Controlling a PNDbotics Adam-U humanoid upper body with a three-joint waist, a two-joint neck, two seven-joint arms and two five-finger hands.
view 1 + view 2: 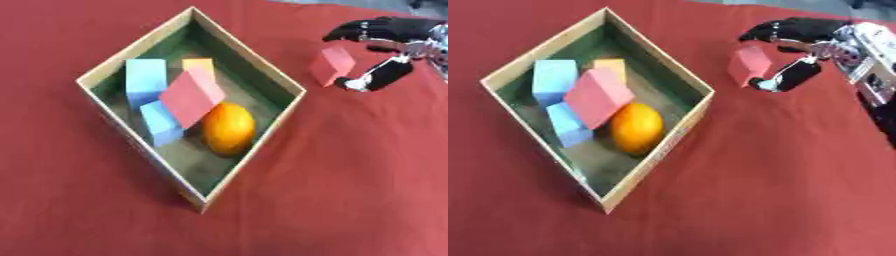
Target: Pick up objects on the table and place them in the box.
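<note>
Right robot hand (798, 55) at the upper right of the frame, dark fingers (785, 30) arched over the top of a small red block (750, 65) and thumb (794, 75) curled under its lower right edge, but not yet closed around the block in a pinch. Block tilted, one flat face turned toward the camera, though contact underneath with the red table (780, 190) cannot be told for certain. Wooden box (262, 132) to the left of the block, sitting diamond-wise with a corner toward the top of the frame; its near right wall just beside the block, a narrow strip of table showing between them. Already inside: a large red block (191, 97) leaning across two light blue blocks (145, 75), an orange block (199, 65) behind, and an orange fruit (229, 127) toward the lower right of the interior. Likely next: close the fingers on the block, lift it, carry leftward and slightly down-frame over the right wall, then release. Free floor mostly in the lower corner of the box, so worth aiming past the fruit to avoid landing on the rim. Left robot hand absent from both views; right arm plainly the one to finish this.
</note>
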